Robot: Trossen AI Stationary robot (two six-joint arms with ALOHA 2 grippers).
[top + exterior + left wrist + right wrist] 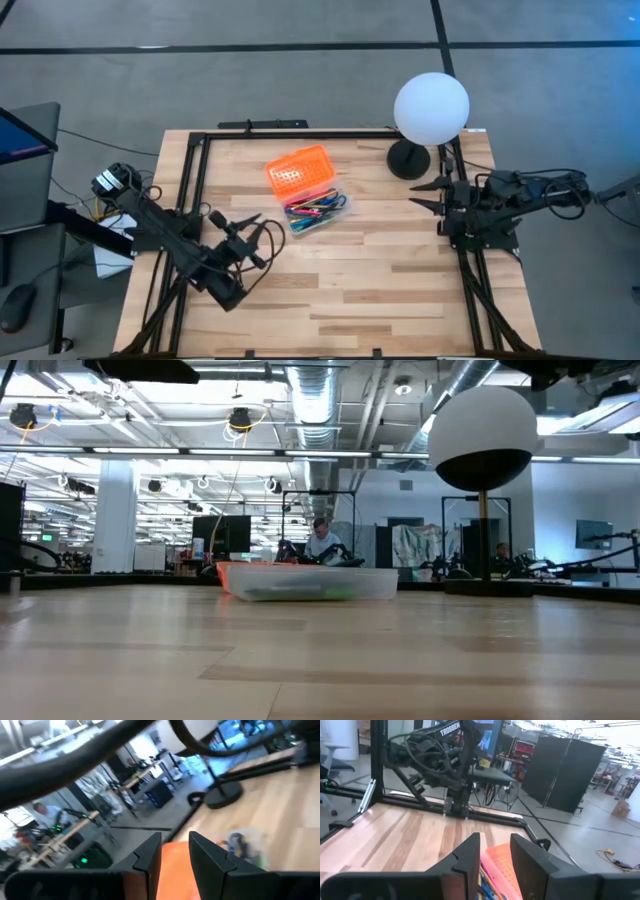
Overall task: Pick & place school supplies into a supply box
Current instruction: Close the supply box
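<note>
From above, the supply box (306, 187) is lying at the counter's (380, 270) centre, orange lid (297, 168) at its eleven o'clock, school supplies (317, 209) inside. The left end effector (262, 236) is moving at eight o'clock, the right end effector (425, 194) at three. In both wrist views the fingers are standing slightly apart, gripping nothing.

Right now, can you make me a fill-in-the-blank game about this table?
1. The supply box has a lid coloured ____.
2. The white globe lamp stands at the table's ____ corner, seen from above.
3. The pens lie ____ the clear box.

Missing words: orange; top right; inside
</note>
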